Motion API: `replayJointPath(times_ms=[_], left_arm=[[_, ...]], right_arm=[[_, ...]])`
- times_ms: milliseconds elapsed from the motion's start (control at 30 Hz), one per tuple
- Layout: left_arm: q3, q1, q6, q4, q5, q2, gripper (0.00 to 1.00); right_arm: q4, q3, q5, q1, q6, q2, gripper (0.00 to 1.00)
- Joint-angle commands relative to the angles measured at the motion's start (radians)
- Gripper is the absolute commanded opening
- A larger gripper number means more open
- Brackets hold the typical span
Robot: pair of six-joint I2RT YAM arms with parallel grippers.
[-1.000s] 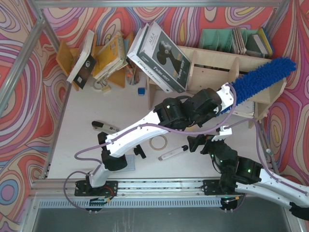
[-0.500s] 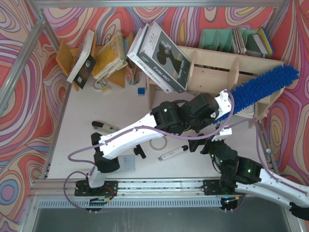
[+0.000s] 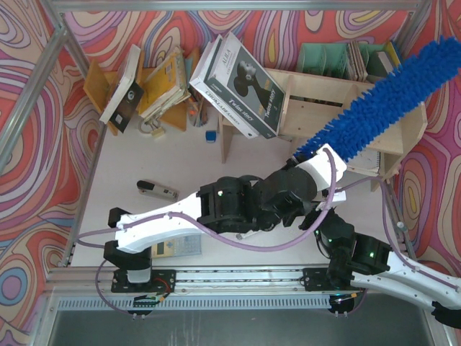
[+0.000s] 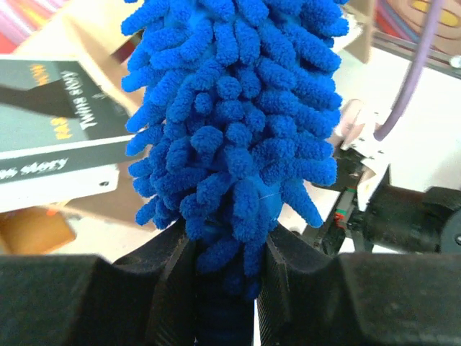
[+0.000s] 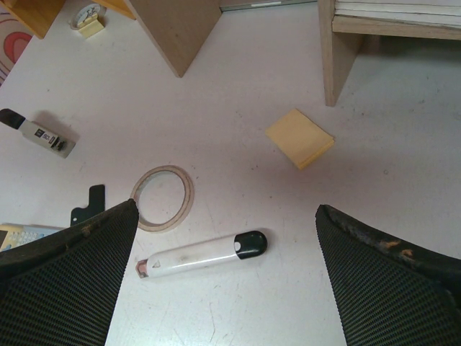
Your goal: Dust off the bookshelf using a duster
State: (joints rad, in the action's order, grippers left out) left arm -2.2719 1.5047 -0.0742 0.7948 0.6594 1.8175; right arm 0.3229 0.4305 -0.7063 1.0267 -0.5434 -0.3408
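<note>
Item: duster [image 3: 389, 97], handle clenched in left gripper [image 4: 225, 263], just in front of the bookshelf [image 3: 317, 85]. Long axis runs diagonally from the gripper across the bookshelf's right end, apparently above it. Right gripper [image 5: 227, 281]: splayed, empty, further in front of the bookshelf. Left arm nearer.

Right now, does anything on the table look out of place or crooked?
Yes. A large black-and-white book leans tilted at the left end of the bookshelf, not standing in it. A marker pen, tape ring and yellow notepad lie loose on the table.
</note>
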Motion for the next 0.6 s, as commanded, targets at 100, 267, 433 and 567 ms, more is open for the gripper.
replayJointPath(times_ms=[100,267,433,567], left_arm=[[0.008,0.089,0.209,0.041,0.482,0.029,0.0],[0.003,0.135,0.49,0.215,0.588,0.037,0.0],[0.007,0.15,0.805,0.437,0.536,0.065,0.0],[0.023,0.155,0.992,0.567,0.49,0.092,0.0]], right_arm=[[0.007,-0.002,-0.02,-0.001,-0.005,0.003,0.99],[0.007,-0.001,-0.022,-0.001,-0.005,-0.002,0.99],[0.006,0.0,-0.023,-0.001,-0.005,-0.005,0.99],[0.005,0.002,-0.022,-0.001,-0.005,-0.015,0.99]])
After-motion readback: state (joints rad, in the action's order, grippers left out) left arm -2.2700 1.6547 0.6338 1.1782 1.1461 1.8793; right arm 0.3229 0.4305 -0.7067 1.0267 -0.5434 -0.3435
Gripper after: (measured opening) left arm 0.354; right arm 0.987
